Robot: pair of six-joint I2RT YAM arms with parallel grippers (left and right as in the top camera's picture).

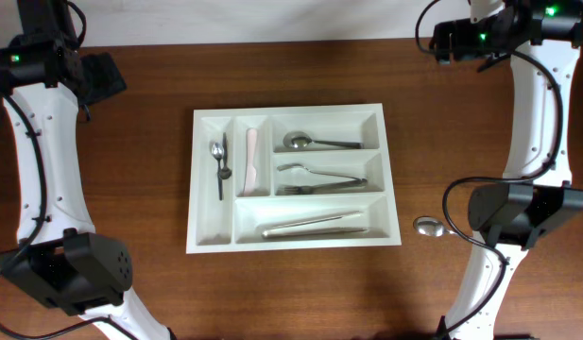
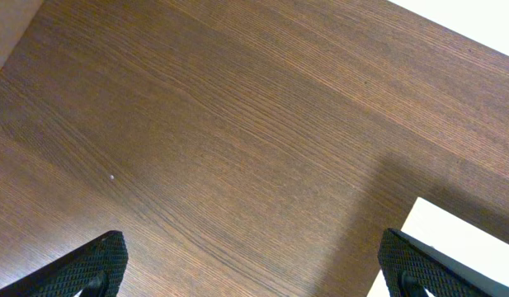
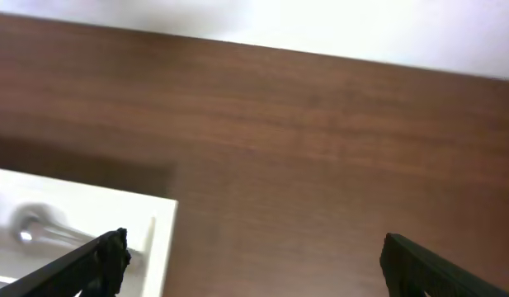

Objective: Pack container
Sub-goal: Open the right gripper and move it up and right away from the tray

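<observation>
Loose metal spoon [image 1: 428, 226] sits on the table [image 1: 291, 293] just off the tray's [image 1: 389, 179] lower-right corner, shiny rounded bowl showing, handle hidden under the right arm. It's well apart from both pincers. The right gripper [image 3: 252, 262] hangs beyond the tray's upper-right corner, jaws spread wide and holding nothing. The left gripper [image 2: 254, 264] hangs off the upper-left corner, likewise gaping and empty. The tray is smooth, white and rectangular, and its divided slots hold steel cutlery. The tabletop is dark wood grain.
</observation>
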